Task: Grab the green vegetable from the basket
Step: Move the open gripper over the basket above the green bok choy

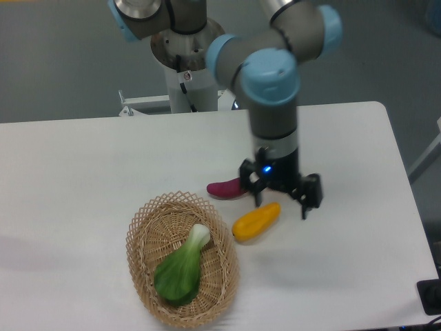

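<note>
The green vegetable (pixel 181 269), with a broad dark green leaf and a short white stem, lies inside the tan woven basket (pixel 141 227) at the lower left of the table. My gripper (pixel 281 203) hangs open above the right end of a yellow oblong vegetable (pixel 255 221), to the right of the basket and apart from it. Nothing is between its fingers. The arm's wrist hides whatever lies just behind the gripper.
A purple oblong vegetable (pixel 224 188) lies just left of the gripper, partly covered by it. The robot's base column (pixel 189 65) stands at the back of the white table (pixel 83 172). The table's right edge runs near the frame's right side.
</note>
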